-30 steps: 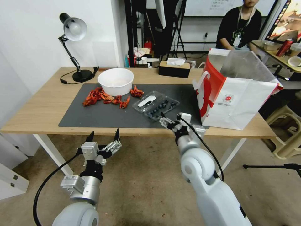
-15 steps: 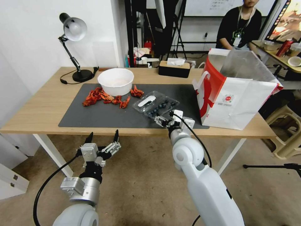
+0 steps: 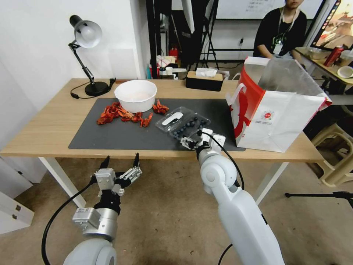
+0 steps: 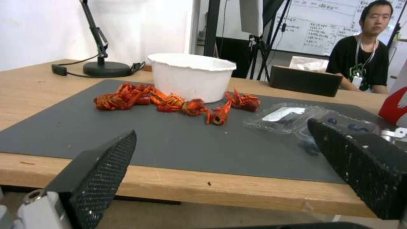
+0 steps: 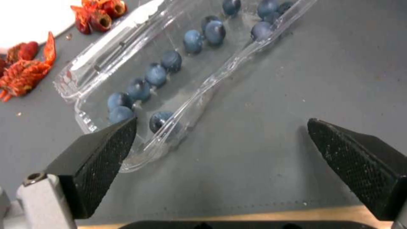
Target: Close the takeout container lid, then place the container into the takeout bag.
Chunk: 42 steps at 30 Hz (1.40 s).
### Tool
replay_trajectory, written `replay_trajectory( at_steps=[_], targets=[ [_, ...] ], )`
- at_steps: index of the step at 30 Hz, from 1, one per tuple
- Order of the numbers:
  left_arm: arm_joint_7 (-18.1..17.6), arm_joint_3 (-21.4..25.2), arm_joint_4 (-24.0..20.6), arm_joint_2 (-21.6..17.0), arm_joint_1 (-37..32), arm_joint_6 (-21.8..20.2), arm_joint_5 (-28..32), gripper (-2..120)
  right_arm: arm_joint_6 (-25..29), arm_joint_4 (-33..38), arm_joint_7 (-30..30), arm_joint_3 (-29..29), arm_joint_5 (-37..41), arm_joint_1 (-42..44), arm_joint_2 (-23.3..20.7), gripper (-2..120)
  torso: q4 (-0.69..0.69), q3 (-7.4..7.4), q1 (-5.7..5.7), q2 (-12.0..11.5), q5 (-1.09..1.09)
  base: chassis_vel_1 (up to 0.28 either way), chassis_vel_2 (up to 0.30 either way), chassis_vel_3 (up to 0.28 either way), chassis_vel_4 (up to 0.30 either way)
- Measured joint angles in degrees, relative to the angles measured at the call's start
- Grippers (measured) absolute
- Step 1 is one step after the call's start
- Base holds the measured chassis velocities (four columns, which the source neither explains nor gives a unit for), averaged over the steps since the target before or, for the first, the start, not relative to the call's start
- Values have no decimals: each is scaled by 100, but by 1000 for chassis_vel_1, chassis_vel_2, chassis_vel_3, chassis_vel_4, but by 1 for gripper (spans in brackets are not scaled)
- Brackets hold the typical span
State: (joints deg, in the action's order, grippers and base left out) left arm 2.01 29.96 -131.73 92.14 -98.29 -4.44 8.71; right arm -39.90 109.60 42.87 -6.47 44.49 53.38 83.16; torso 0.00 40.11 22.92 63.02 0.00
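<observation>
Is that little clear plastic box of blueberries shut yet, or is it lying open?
Open. The small clear plastic clamshell box lies spread flat on the dark grey mat, its labelled lid beside the blueberry half.

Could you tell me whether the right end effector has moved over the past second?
Yes. The right end effector has moved forward and leftward over the mat's front edge, toward the takeout container.

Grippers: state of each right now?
Left gripper: open, empty, in front of the table's front edge.
Right gripper: open, empty, at the near end of the open blueberry container.
</observation>
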Motion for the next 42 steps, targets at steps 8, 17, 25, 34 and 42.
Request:
replay_trajectory(
  at_steps=[8, 17, 25, 34, 42],
  targets=[
    [-17, -16, 43, 0, 36, 19, 5, 100, -127, 103, 26, -125, 172, 30, -104, 100, 0, 0, 0, 0, 0, 0, 0, 0, 0],
    [-45, -27, 69, 0, 53, 38, 15, 100, -207, 177, 78, -291, 385, 65, -239, 100, 0, 0, 0, 0, 0, 0, 0, 0, 0],
    [-51, -41, 81, 0, 46, 61, 12, 100, -208, 229, 56, -458, 457, 84, -370, 100, 0, 0, 0, 0, 0, 0, 0, 0, 0],
    [-52, -52, 71, -1, 51, 61, 11, 100, -207, 306, 13, -723, 645, 118, -619, 100, 0, 0, 0, 0, 0, 0, 0, 0, 0],
    [-49, -70, 76, -1, 52, 61, 4, 100, -196, 379, -41, -820, 715, 153, -639, 100, 0, 0, 0, 0, 0, 0, 0, 0, 0]
  ],
)
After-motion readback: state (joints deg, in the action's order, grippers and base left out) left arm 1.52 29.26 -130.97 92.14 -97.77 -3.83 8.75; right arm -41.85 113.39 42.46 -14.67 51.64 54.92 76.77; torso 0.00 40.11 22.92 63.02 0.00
